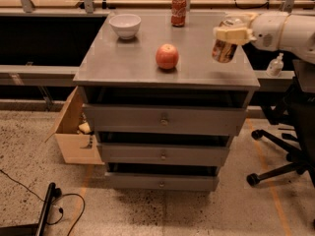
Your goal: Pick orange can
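Camera view shows the orange can [224, 52] at the right side of the counter [123, 68], tilted, its lower end leaning left and seemingly just above the grey surface, though the gap is hard to judge. The tool [227, 33] is clenched around the can's upper part, and the silver top shows between its cream fingers. The markings on the tan body are too blurred to read. The white arm [290, 31] behind the tool runs out of the picture at the right edge. Left of the can, well apart from it, an apple [167, 56] sits near the counter's middle. A red cola can [178, 11] stands upright at the back edge and a white bowl [125, 25] at the back left. Below the top are three drawers, slightly pulled out. A cardboard box [74, 136] on the floor is partly hidden behind the counter's left side, and a black office chair [290, 151] is cut off at the right.
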`<state>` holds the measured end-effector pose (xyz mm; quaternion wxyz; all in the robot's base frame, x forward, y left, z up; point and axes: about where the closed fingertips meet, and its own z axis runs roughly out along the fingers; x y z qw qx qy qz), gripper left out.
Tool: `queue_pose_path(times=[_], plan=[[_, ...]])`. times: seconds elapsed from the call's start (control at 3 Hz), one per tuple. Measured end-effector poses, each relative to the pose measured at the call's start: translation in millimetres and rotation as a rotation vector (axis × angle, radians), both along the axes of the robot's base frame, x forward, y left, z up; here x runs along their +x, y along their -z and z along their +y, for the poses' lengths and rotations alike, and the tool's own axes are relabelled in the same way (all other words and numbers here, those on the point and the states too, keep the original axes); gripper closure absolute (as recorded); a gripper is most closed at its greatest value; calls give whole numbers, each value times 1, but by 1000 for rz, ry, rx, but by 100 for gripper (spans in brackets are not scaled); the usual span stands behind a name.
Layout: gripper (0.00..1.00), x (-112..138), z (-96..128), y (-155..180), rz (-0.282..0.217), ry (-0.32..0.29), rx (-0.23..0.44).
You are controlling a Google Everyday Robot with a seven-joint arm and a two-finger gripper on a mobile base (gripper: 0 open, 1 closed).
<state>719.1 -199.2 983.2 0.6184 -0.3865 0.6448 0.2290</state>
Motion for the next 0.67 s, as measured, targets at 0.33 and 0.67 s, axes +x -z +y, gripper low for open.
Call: queue_pose_path(times=[0.33,0.67], plan=[[100,-28,-16,-35,-48,-7,18],[100,-30,-18,-37,-50,-6,19]])
